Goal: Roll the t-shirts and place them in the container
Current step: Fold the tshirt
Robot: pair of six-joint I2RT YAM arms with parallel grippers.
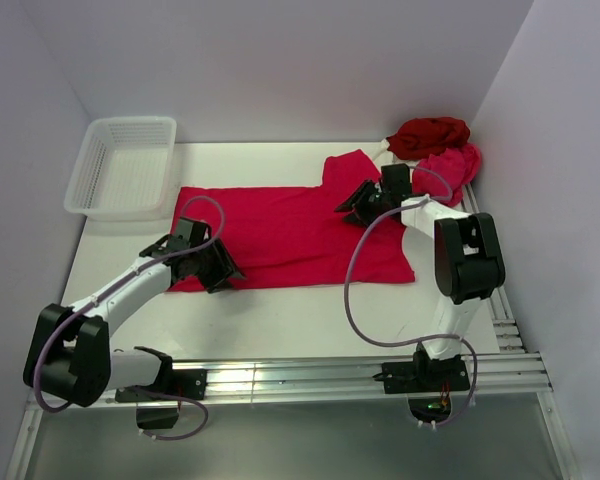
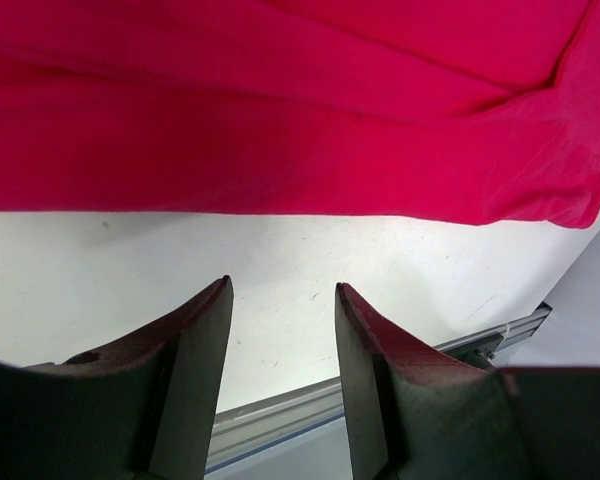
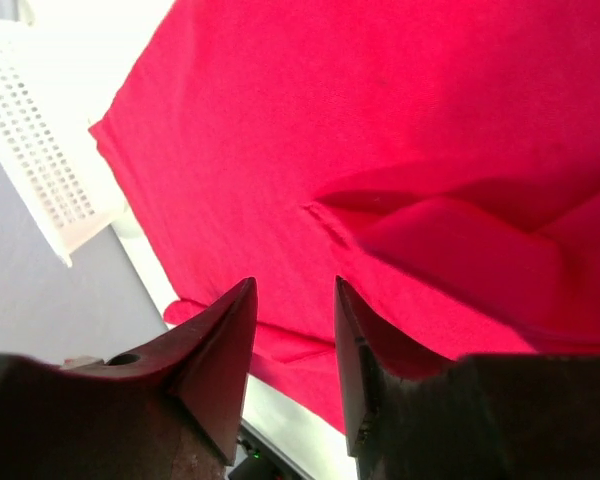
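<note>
on the table [image 1: 280, 315] lies the crimson t-shirt [image 1: 290, 225]; left hand [image 2: 283, 288] and right hand [image 3: 295, 283] half open, empty.

Basket [image 1: 130, 121] back left, spread t-shirt [image 1: 290, 228] centre, shirt heap [image 1: 437, 148] back right

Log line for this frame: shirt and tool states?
crimson t-shirt: spread out, unrolled | left tool: open, empty, at its near-left corner | right tool: open, empty, over its right end | spare shirts: heaped far-right

The flat t-shirt [image 1: 290, 230] is showing plain bright crimson. At the white tabletop's [image 1: 300, 312] far right corner, the rear shirt [image 1: 430, 135] is showing dark red and the nearer shirt [image 1: 456, 168] pink. The mesh basket [image 1: 125, 165] is looking white.
</note>
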